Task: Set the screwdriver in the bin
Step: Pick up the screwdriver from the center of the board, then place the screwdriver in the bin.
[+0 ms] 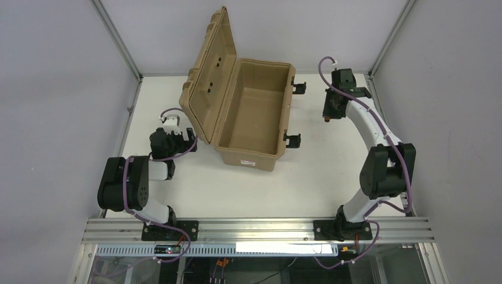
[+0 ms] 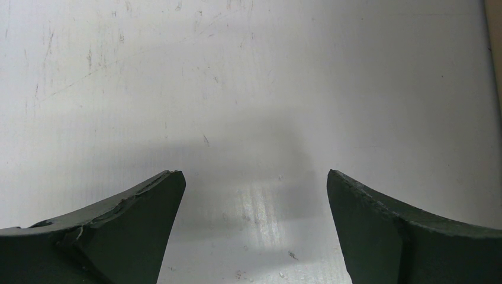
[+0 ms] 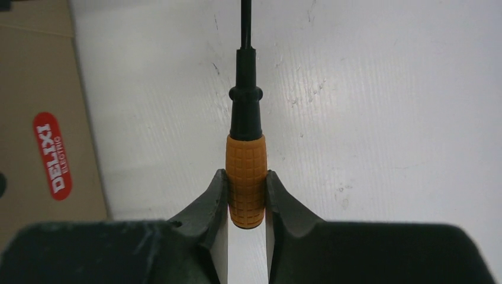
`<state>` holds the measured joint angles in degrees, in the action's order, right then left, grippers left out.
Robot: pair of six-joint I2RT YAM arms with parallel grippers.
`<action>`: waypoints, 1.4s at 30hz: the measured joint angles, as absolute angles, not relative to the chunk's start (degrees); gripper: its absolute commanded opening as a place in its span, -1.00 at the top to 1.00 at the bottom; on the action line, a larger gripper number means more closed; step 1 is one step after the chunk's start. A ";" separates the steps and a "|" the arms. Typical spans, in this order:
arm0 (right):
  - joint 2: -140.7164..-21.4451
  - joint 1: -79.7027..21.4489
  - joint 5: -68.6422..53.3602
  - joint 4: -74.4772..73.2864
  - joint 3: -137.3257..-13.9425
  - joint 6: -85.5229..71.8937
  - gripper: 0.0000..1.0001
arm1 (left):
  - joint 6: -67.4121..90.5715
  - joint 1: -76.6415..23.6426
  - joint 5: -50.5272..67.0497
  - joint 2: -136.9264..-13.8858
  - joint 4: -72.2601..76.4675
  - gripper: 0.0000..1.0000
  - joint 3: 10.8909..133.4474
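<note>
Right wrist view: right gripper (image 3: 246,178) is pinched on the screwdriver (image 3: 245,171), one finger on each side of the orange, grid-textured handle, both pads touching it near its butt end. Black collar and thin black shaft point straight away from the camera; the tip runs off the upper edge, so the tip is not seen. White table (image 3: 379,118) lies behind the tool; cannot tell whether the screwdriver rests on it or is lifted clear. At the left edge of this view is a tan panel, the same colour as the bin, bearing a red sticker (image 3: 52,155) that reads DELIXI ELECTRIC. Top external view: bin (image 1: 245,155) stands near the middle of the table, lid (image 1: 214,71) swung up and open on its left side, interior showing only tan floor and walls. Two black latches (image 1: 299,87) hang off its right wall, and a small white label (image 1: 247,162) sits on the near wall. Right arm reaches to the far right of the table, with its gripper well away from the bin's right wall and outside it, so the screwdriver is in that gripper, to the right of the bin, not inside. Left arm is folded at the left, its wrist close to the outer face of the raised lid. Left wrist view: left gripper (image 2: 254,174) has its fingers spread wide apart over scuffed white table, with nothing between them.
</note>
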<state>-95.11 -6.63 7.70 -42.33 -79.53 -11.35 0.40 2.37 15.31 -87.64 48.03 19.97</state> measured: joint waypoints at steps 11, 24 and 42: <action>-88.53 -6.63 9.41 -53.80 -93.93 -10.59 1.00 | 0.40 2.37 15.31 -87.64 48.03 -0.98 19.99; -87.02 -7.11 12.16 -65.67 -113.27 -12.08 1.00 | 0.40 2.37 15.31 -87.64 48.03 -0.98 19.97; -91.77 -30.63 25.98 -70.63 -117.56 -25.85 1.00 | 0.40 2.37 15.31 -87.61 48.03 -0.98 19.97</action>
